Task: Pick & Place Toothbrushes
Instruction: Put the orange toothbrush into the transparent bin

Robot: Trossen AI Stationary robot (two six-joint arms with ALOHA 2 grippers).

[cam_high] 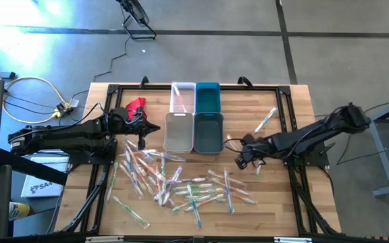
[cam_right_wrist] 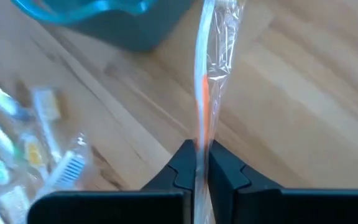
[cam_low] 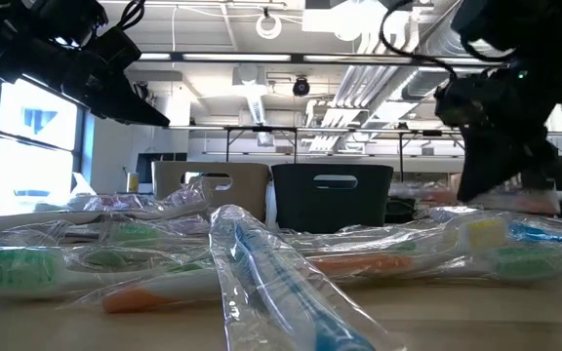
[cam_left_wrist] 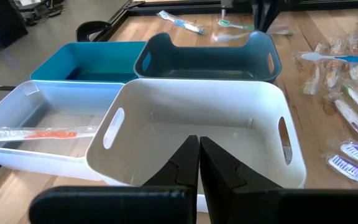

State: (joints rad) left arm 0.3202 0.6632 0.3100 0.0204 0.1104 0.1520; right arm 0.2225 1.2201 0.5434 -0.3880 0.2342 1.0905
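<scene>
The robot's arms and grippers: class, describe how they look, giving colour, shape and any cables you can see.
Both arms are black and built of jointed segments. The left arm and right arm each end in a two-finger gripper. The left gripper and right gripper have matte dark fingers, wedge-shaped and tapering to narrow tips, mounted on a flat dark bar. Thin dark cables run along the right arm.

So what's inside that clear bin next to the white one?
One wrapped orange toothbrush lies slanted in the clear bin, propped on its rim. The white bin beside it hides the clear bin's near corner, so anything there cannot be seen.
</scene>
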